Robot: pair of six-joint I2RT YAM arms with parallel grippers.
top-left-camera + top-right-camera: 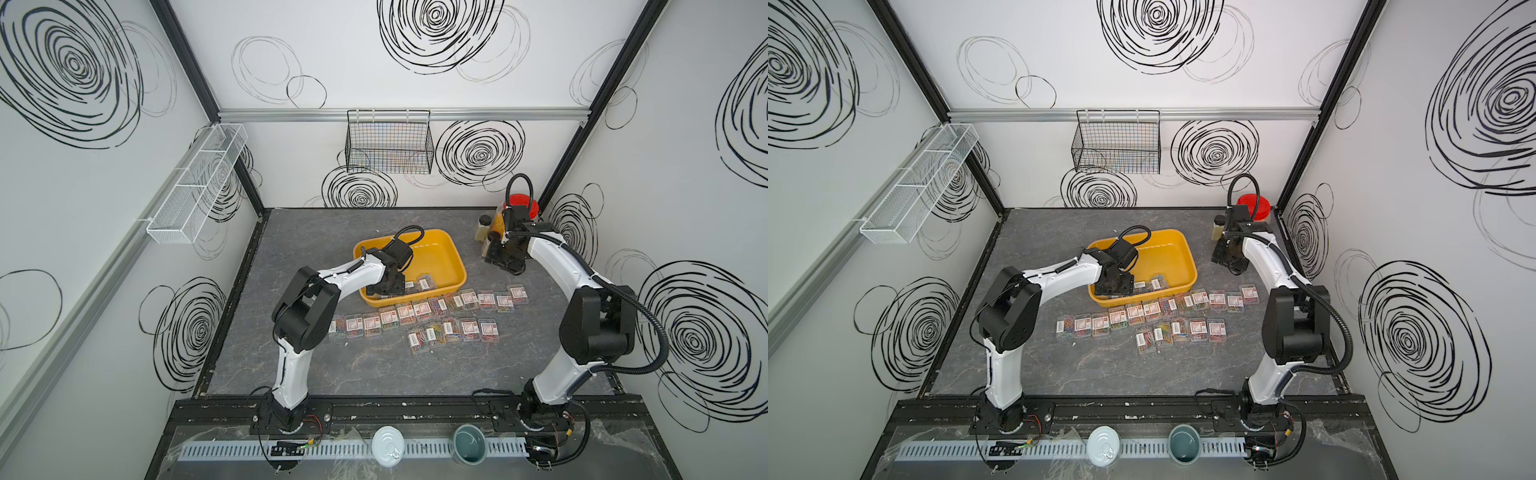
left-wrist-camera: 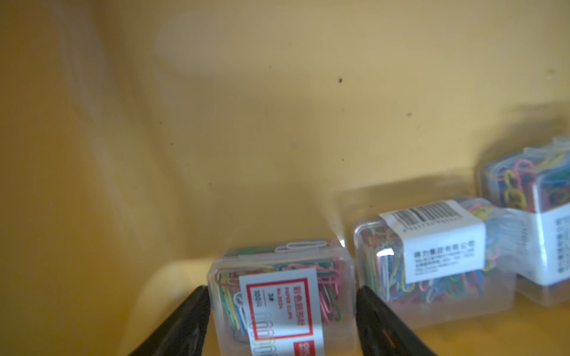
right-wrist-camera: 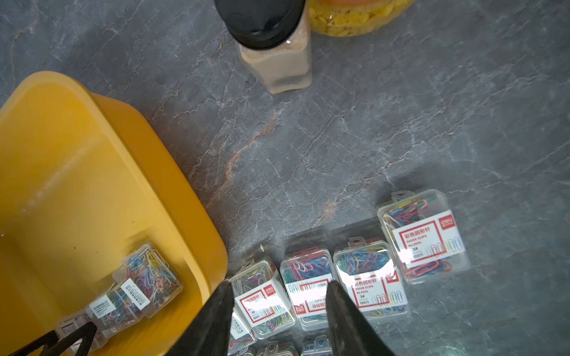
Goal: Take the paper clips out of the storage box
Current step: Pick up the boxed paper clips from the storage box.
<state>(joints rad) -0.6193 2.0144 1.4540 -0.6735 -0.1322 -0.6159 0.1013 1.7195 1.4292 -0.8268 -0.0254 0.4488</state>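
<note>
1. Since the case of paper clips point(image 2: 280, 296) that I want lies flat on the floor of the storage box point(image 1: 451, 253), in the corner closest to my left arm, that arm is the one for it.
2. Its long way runs across from one of my fingers point(image 2: 191, 311) to the other. So they sit on its two short ends, across the long way.
3. My left gripper point(image 2: 282, 291) is closed on this case, and both fingers touch its clear walls.
4. One next case point(image 2: 431, 262) lies just beside it in the box, close to one finger but not between the two. Another one lies past that.
5. Right by my case stands the near wall of the storage box. Just on the other side of that wall start the cases on the table point(image 1: 422, 309), lying in rows on the gray table point(image 1: 374, 374). So I think I must go up first, then back toward me over the rim, and keep clear of the next case.
6. My right gripper point(image 3: 279, 282) hangs over the table on the other side of the box, well apart from my case. Its fingers are a little apart and hold nothing.
</note>
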